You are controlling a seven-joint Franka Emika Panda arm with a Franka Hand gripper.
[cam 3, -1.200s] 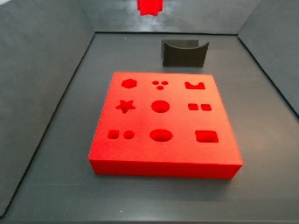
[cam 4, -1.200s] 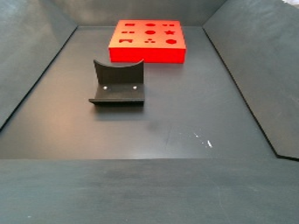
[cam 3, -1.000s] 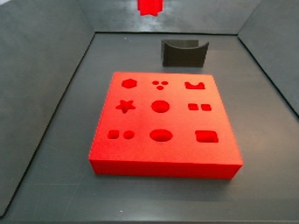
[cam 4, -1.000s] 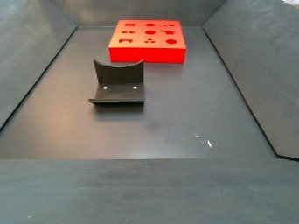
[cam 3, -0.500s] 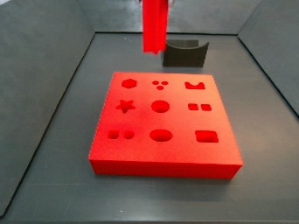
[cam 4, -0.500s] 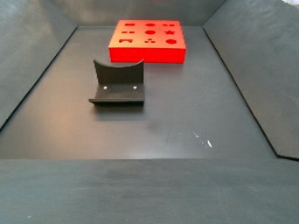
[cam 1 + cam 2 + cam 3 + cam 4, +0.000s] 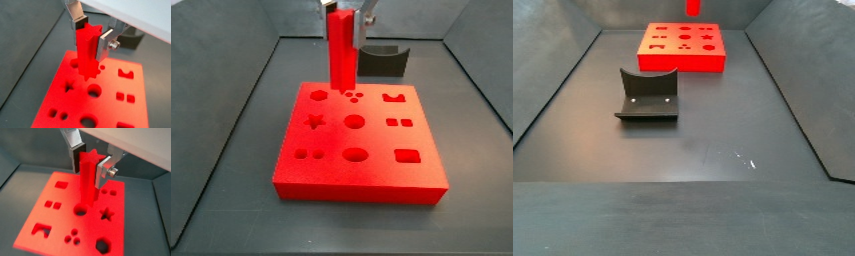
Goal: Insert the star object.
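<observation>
My gripper [image 7: 349, 14] is shut on the star object [image 7: 341, 50], a long slim red peg held upright. In both wrist views the silver fingers clamp its top, and its star cross-section shows [image 7: 87, 52] [image 7: 88, 178]. The peg hangs over the far part of the flat red block [image 7: 358, 150], its lower end near the hexagon hole [image 7: 318, 96]. The star-shaped hole [image 7: 314, 122] lies open, nearer and to the left; it also shows in the wrist views [image 7: 68, 86] [image 7: 105, 214]. In a side view only the peg's tip [image 7: 692, 8] shows above the block [image 7: 683, 55].
The dark fixture [image 7: 382, 60] stands on the floor just behind the block; it also shows in a side view [image 7: 647, 95]. Grey sloping walls [image 7: 238, 90] enclose the floor on both sides. The block has several other shaped holes.
The gripper has come down with the peg. A second ago only the peg's tip showed at the top; now the peg hangs low over the block's far part.
</observation>
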